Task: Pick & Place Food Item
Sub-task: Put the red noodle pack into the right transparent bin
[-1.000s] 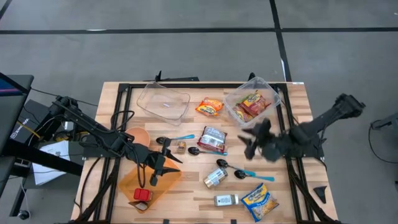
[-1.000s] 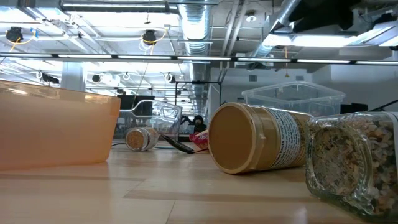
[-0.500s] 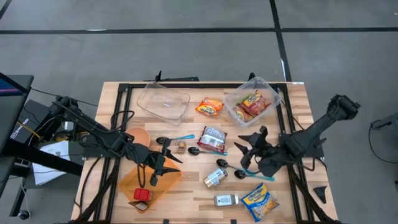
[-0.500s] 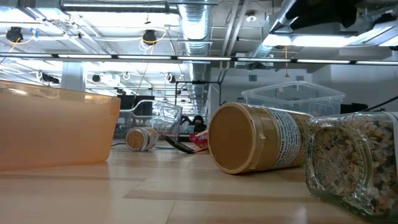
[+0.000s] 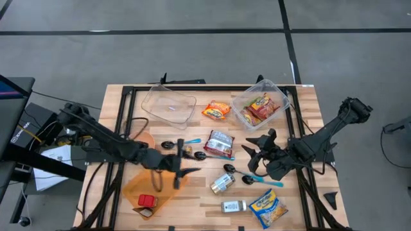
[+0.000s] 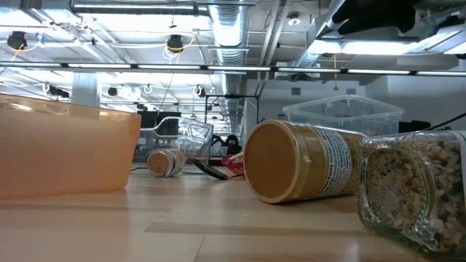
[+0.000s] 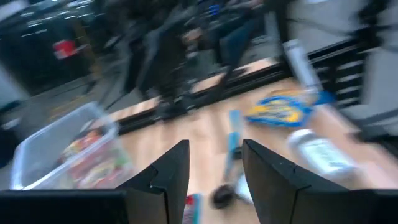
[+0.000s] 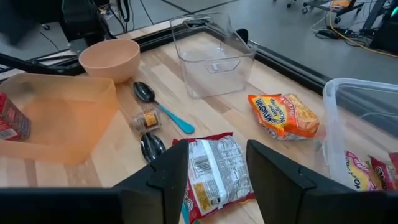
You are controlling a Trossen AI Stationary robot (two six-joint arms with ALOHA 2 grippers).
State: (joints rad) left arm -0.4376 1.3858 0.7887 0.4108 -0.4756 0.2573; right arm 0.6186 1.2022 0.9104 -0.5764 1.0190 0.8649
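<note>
My left gripper (image 5: 185,158) is open and empty, above the table beside a small jar (image 5: 186,151) and the right edge of the orange tray (image 5: 154,189). The scene behind its fingers shows blurred in the left wrist view (image 7: 214,180). My right gripper (image 5: 252,153) is open and empty, just right of a silver-and-red snack bag (image 5: 220,144), which lies flat in front of its fingers (image 8: 214,174). An orange noodle pack (image 5: 216,111) lies flat farther back. A clear container (image 5: 260,104) at the far right holds several food packs.
An empty clear container (image 5: 168,104) stands at the back. An orange bowl (image 5: 142,140) and a red box (image 5: 147,201) in the tray are on the left. Spoons (image 5: 247,174), a lying can (image 5: 223,184), a jar (image 5: 234,206) and a yellow-blue pack (image 5: 268,207) crowd the near right.
My left gripper has swung from over the orange tray toward the table's right, to beside the small jar, staying open. My right gripper has shifted a little toward the near edge and then kept still, open. No object has moved.
</note>
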